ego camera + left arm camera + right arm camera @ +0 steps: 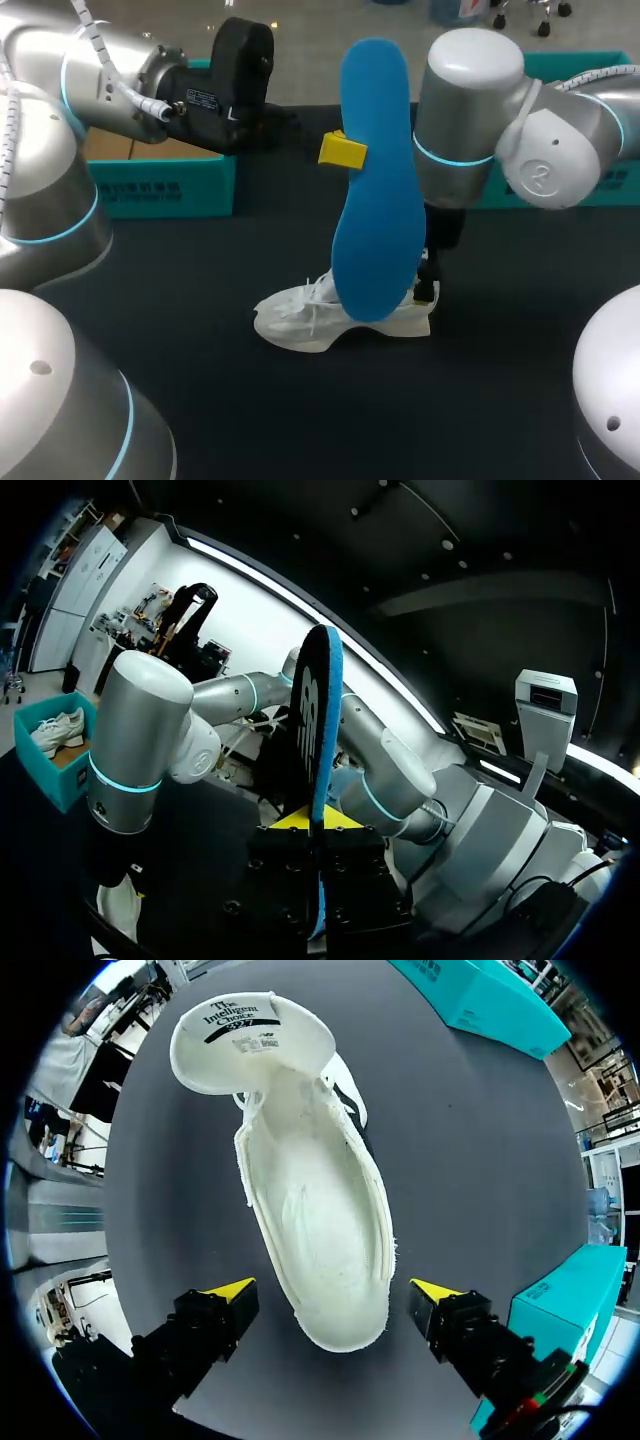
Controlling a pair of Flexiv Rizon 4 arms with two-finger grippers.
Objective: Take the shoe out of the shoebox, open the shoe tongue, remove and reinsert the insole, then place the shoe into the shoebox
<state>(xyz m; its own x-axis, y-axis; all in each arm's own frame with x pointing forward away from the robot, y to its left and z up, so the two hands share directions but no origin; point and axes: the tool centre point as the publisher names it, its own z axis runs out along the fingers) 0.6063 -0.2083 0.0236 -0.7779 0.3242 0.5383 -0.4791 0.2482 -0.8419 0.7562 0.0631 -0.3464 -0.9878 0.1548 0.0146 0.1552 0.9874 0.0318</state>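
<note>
As the insole [375, 180] is hanging clear of the shoe [310, 322], step in hand: the removing half is looking done, and the putting-back half is coming up.
Insole: blue, standing on end above the shoe in the head view, its lower end hanging in front of the shoe's opening. Whether it is touching the shoe, I cannot tell.
Left pincer [315, 822]: clamping the insole from both sides, the insole running edge-on between its fingers. It is gripping somewhat above the insole's middle.
Right pincer [333, 1292]: hanging over the heel end of the shoe with its fingers spread wide, one on each side of the heel. A gap is showing on both sides, so it is gripping nothing.
Shoe: white, sitting on its sole on the dark counter [200, 390]. Its tongue [252, 1035] is folding forward, leaving the bare inside showing.
Next move: I am judging that the left arm is needing to tip the insole and feed one end down into the opening. The right pincer is looking well placed to close on the heel and steady the shoe.
Shoebox [160, 188]: teal, sitting at the far side of the counter beside the left arm, well apart from the shoe. A second box [575, 62] is sitting behind the right arm.
</note>
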